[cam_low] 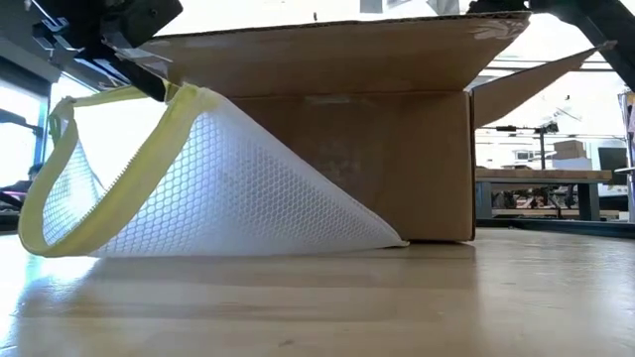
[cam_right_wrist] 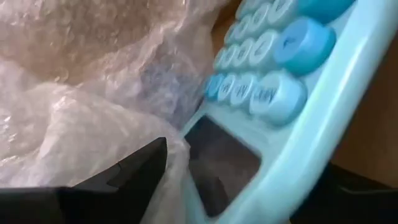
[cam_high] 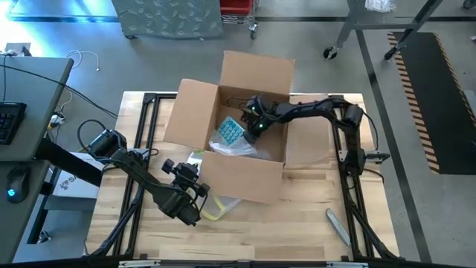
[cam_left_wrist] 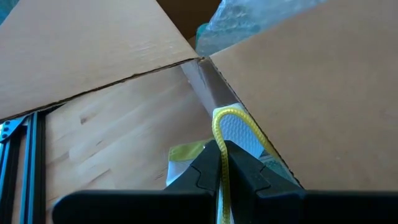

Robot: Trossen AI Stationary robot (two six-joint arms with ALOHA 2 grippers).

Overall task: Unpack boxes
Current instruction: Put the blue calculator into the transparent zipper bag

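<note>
The cardboard carton [cam_high: 245, 126] stands open at the middle of the worktop [cam_high: 297, 223]. Inside it lies a pale blue calculator [cam_high: 229, 132] among clear plastic film [cam_high: 242, 147]. The right gripper [cam_high: 255, 123], the farther one, reaches down into the carton, jaws wide around the calculator. The left gripper [cam_high: 195, 199], outside the carton's near wall, is clamped on a yellow-edged mesh pouch [cam_low: 198, 188].

overhead, table-level, two wrists, carton [cam_high: 245, 126] shared
</note>
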